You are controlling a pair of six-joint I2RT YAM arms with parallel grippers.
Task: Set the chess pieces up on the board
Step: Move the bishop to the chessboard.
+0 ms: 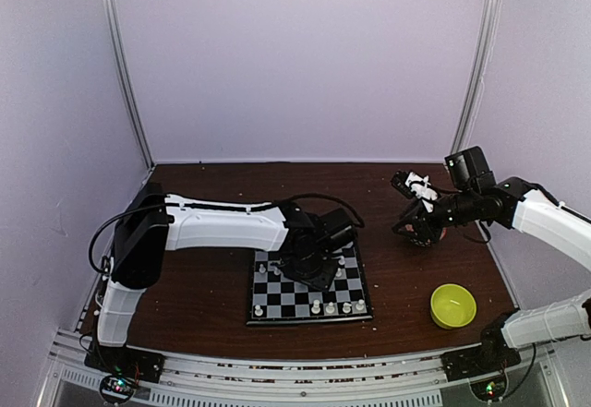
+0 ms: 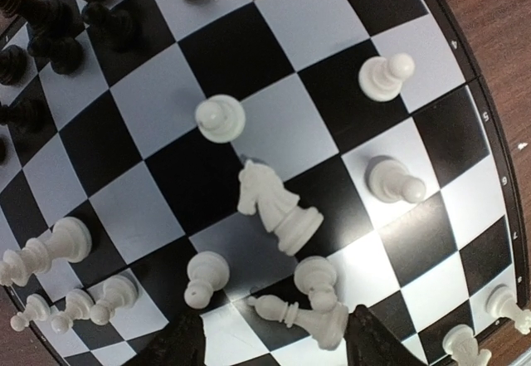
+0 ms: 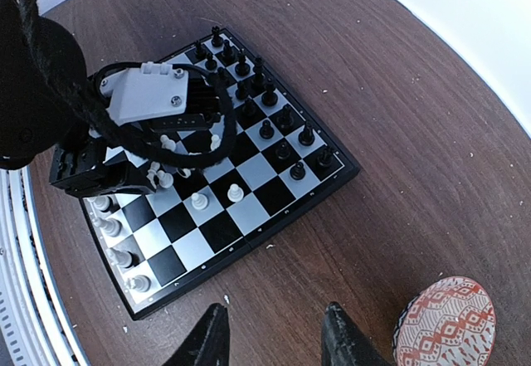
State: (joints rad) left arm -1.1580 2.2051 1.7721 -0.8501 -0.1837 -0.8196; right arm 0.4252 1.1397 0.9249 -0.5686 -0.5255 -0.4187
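The board lies at the table's centre front, with white pieces along its near row. My left gripper hovers low over it, open. In the left wrist view its gripper straddles a white bishop lying on its side, ungripped. A white knight lies toppled beside it, with white pawns standing around. Black pieces crowd the top left. My right gripper is open and empty, raised right of the board; it also shows in the right wrist view above bare wood, with the board beyond.
A yellow-green bowl sits at the front right. A red-patterned bowl stands just right of my right gripper. Pale crumbs dot the wood by the board's rim. The enclosure walls stand close on both sides.
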